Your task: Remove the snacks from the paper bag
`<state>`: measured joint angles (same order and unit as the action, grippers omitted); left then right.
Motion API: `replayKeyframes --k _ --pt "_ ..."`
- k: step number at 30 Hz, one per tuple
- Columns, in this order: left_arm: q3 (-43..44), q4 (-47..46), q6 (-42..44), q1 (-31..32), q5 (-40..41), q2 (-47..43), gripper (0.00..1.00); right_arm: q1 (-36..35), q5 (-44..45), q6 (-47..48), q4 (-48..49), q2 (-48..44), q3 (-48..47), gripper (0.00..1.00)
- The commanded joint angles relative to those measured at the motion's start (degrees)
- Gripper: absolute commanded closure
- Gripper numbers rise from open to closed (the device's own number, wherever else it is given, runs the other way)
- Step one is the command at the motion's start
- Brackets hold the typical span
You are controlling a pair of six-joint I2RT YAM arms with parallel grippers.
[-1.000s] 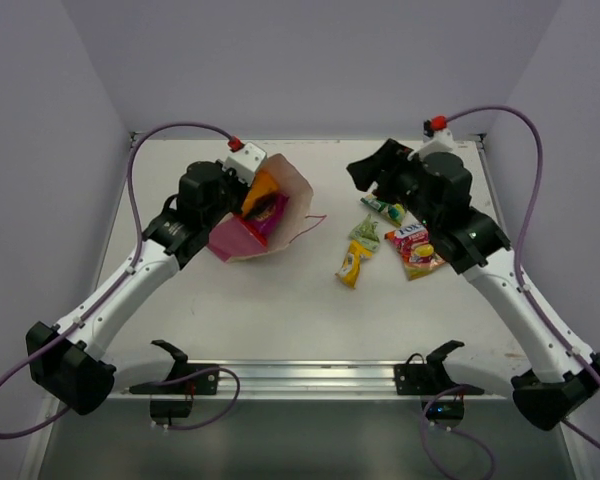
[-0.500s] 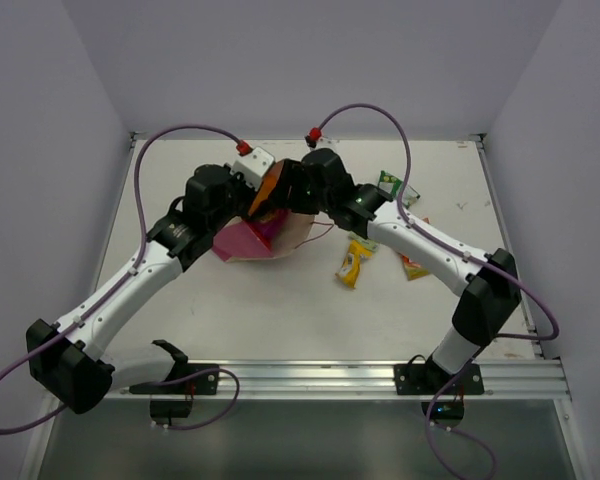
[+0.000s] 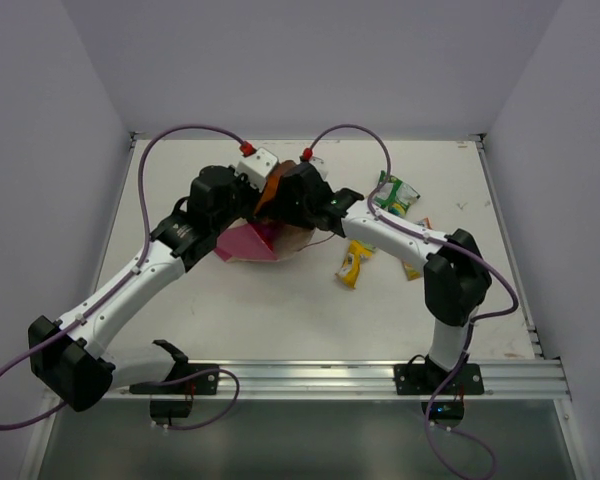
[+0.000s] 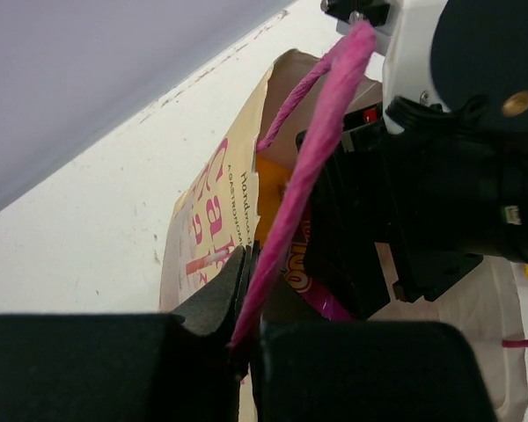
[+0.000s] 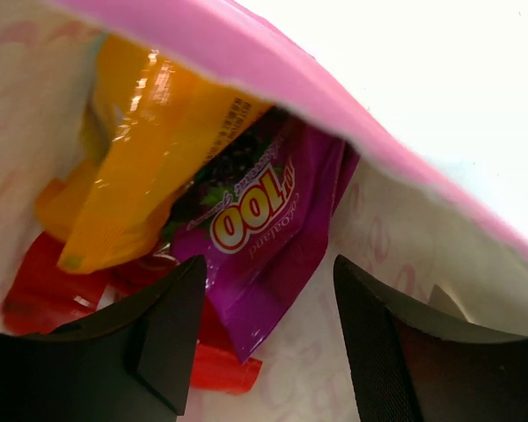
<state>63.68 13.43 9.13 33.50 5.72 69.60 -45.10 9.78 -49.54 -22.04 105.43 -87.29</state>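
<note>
My right pincer (image 5: 268, 281): fingers apart, nothing between them, inside the mouth of the paper bag (image 5: 273, 61), one finger on either side of the purple packet's lower end.
Purple packet (image 5: 264, 220): the nearest snack and partly under the orange one. It is glossy film, so I judge it light, soft and slippery. I would pinch the flat sealed end, not the puffed middle.
Orange packet (image 5: 150, 132): just beside the purple one, overlapping its upper edge. It should handle the same way.
Red packet (image 5: 35, 290): the deepest, lying under both.
My left pincer (image 4: 242, 338): clamped together on the paper bag rim, with the pink cord handle (image 4: 308, 149) running up from the grip.
Bag as a thing: thin paper, tilted on the table (image 3: 280, 320). I judge it would crease easily and slide if I let go of it.
Right wrist view only: the three packets and how they are stacked.
Left wrist view only: my hold on the rim.
Overhead view only: both wrists hide the bag's contents. The green packet (image 3: 395, 192) and yellow packet (image 3: 352, 265) lie out on the table, apart from the bag.
</note>
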Motion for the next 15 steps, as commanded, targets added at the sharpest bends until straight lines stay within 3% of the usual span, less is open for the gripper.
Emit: replayKeyframes --k 1,11,13,14,15 --pt "3.5 -3.9 -2.0 0.7 -2.0 -0.3 1.00 0.2 3.0 -4.7 -0.4 0.7 0.2 0.37" --pt "3.6 -3.9 -3.2 0.7 -3.0 -0.3 1.00 1.0 -3.9 -4.1 5.0 6.4 -1.2 0.44" --pt "3.3 -3.9 -3.5 0.7 -3.1 -0.4 1.00 1.0 -4.0 -3.3 5.1 7.6 -2.3 0.55" --pt "3.1 -3.9 -3.6 0.7 -2.8 -0.6 1.00 1.0 -3.6 -2.8 5.0 7.8 -3.1 0.73" --pt "3.0 -3.9 -3.6 0.7 -2.6 -0.6 1.00 1.0 -3.5 -2.1 5.0 7.7 -3.2 0.83"
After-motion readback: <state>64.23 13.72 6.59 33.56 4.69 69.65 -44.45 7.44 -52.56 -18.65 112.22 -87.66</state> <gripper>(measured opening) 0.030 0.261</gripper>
